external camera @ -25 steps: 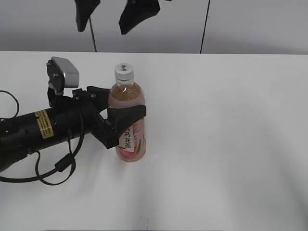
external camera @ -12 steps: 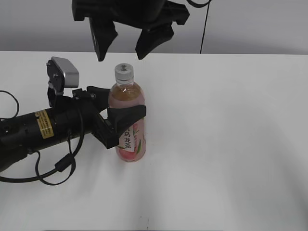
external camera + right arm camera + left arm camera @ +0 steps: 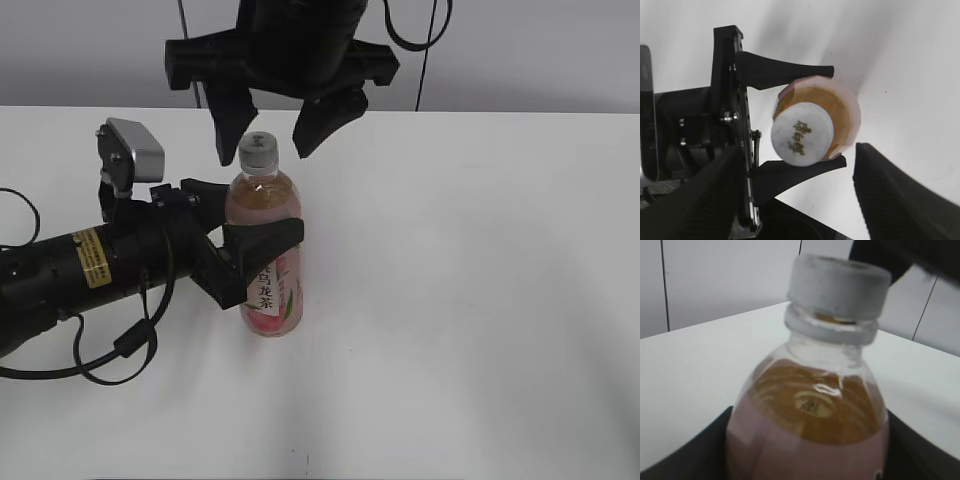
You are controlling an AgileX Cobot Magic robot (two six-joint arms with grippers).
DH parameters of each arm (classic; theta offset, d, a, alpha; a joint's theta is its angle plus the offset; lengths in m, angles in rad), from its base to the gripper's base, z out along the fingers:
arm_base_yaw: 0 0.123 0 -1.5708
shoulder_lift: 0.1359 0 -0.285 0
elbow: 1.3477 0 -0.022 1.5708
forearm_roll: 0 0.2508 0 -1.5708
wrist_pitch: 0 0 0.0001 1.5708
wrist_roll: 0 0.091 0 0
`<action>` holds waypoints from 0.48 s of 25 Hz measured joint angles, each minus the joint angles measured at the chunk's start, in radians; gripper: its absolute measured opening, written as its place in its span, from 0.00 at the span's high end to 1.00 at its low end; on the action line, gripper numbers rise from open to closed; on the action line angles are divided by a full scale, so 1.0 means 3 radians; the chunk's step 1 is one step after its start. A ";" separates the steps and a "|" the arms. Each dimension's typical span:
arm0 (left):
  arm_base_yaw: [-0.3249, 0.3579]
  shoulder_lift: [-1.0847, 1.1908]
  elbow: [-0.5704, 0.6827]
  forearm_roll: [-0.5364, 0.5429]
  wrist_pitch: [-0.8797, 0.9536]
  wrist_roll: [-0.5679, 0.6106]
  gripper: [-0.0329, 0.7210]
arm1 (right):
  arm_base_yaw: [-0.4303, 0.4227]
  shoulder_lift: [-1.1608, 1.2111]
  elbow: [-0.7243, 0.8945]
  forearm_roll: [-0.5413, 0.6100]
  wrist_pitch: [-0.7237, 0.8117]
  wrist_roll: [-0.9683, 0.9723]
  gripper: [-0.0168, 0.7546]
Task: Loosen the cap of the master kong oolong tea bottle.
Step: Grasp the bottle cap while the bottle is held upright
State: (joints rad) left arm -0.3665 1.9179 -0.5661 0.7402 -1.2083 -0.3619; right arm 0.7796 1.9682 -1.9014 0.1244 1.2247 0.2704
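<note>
white tabletop [image 3: 480,300] and a grey wall behind. the master kong oolong tea bottle [image 3: 266,250] stands upright between the jaws of the left gripper [image 3: 245,235], which clasp its body from the side. the right gripper [image 3: 272,130] hangs spread just above, one finger on each side of the cap [image 3: 258,150], apparently not touching it.

R gripper [image 3: 272,138] has come down from top edge of ext view: 1 s ago only its finger tips showed up high, now fingers and lower head in frame. Open fingers [image 3: 229,128] now flank the cap [image 3: 258,150] at cap level, one each side, not yet touching it.
</note>
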 joint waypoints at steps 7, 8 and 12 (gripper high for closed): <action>0.0000 0.0000 0.0000 0.0001 -0.0003 0.0000 0.34 | 0.0000 0.0098 0.0000 -0.0014 0.0000 0.0000 0.31; 0.0000 0.0000 0.0000 0.0001 -0.0003 0.0000 0.34 | 0.0000 0.0098 0.0000 -0.0021 0.0000 0.0000 0.31; 0.0000 0.0000 0.0000 0.0001 -0.0003 0.0000 0.34 | 0.0000 0.0098 -0.0037 -0.0050 0.0000 0.0000 0.35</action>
State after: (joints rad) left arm -0.3665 1.9179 -0.5661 0.7406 -1.2092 -0.3619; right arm 0.7796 1.9975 -1.9125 0.1093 1.2247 0.2704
